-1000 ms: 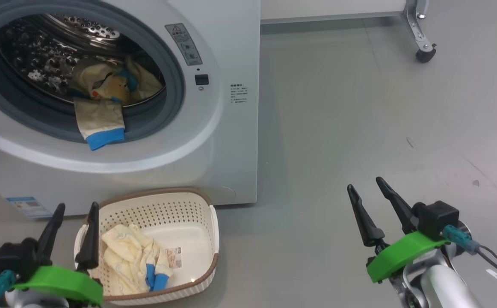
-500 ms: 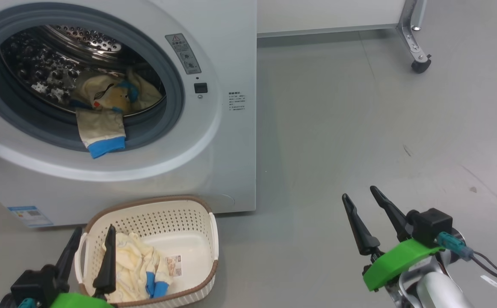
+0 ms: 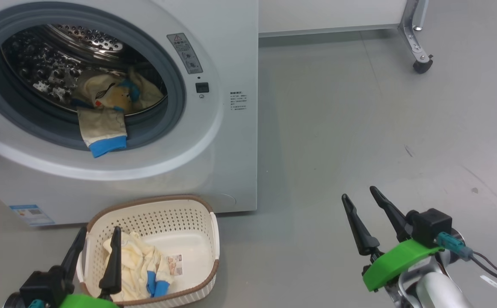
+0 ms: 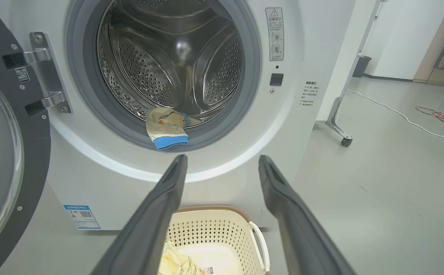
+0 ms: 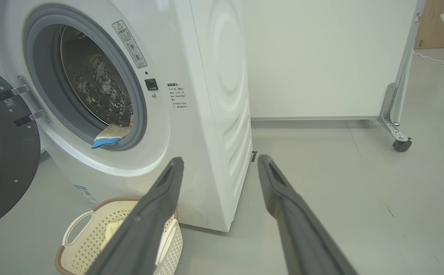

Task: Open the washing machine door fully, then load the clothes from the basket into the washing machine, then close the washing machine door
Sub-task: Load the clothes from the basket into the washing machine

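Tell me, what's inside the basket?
Pale yellow clothes with blue cuffs lie crumpled in the basket, beside a sticker. Anything under them is hidden.

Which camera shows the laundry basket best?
The head view: it looks down into the basket, showing nearly all its rim and the garment inside. The left wrist view catches its far part; the right wrist view one end behind a finger.
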Robot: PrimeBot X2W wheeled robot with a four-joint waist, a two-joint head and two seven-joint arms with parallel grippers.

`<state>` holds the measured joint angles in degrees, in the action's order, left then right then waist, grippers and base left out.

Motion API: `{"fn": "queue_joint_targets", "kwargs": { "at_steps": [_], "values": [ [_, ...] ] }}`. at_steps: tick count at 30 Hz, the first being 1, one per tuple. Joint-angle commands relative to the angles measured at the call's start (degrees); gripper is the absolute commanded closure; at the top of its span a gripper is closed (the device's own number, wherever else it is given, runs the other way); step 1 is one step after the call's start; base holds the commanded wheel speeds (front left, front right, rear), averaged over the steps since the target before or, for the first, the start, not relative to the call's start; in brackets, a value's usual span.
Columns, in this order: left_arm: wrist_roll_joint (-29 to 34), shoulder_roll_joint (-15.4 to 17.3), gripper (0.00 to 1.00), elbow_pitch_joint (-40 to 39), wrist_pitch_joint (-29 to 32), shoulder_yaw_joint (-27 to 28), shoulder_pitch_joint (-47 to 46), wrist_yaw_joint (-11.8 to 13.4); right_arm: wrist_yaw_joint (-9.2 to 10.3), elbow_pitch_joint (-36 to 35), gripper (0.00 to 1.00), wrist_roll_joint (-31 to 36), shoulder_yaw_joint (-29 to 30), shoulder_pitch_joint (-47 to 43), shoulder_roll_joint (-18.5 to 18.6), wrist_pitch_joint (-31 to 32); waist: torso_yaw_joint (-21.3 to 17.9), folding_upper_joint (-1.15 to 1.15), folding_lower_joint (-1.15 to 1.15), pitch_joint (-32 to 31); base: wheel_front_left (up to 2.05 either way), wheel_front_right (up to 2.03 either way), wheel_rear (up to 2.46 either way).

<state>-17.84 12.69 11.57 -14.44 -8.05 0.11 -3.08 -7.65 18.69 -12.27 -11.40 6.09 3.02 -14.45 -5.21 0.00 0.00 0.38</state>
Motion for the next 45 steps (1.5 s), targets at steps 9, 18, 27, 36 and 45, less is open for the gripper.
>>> {"fn": "queue_joint_targets", "kwargs": {
  "at_steps": [9,18,27,36,45],
  "values": [
    [1.38,-0.8,0.0,-1.16,-0.56,3.78,-2.32,-1.17,0.16,-1.5,0.0,-0.4,-1.38,1.68,-0.12,-0.55,0.21,0.0,0.0,0.04,0.0,0.0,0.0],
    [2.1,-2.22,0.0,-0.96,-0.56,5.12,-2.39,-1.91,0.16,-1.38,0.0,-0.27,-1.59,1.86,-0.13,-0.55,-0.09,0.0,0.0,0.6,0.0,0.0,0.0],
    [3.19,-2.63,0.0,-0.16,-0.56,5.69,-5.23,-2.35,0.16,-1.84,0.0,0.53,-1.3,3.1,0.1,-0.55,-0.09,0.0,0.0,3.83,0.0,0.0,0.0],
    [2.19,0.2,0.0,5.74,2.11,4.91,-18.53,-3.29,0.16,-3.29,0.0,1.51,-1.75,6.77,0.62,-0.55,0.39,0.0,0.0,13.93,0.0,0.0,0.0],
    [-0.01,6.51,0.0,13.54,9.53,4.24,-37.01,-4.1,0.16,-4.96,0.0,1.92,-2.32,11.4,0.35,-0.55,-1.83,0.0,0.0,25.21,0.0,0.0,0.0]
  ]
}}
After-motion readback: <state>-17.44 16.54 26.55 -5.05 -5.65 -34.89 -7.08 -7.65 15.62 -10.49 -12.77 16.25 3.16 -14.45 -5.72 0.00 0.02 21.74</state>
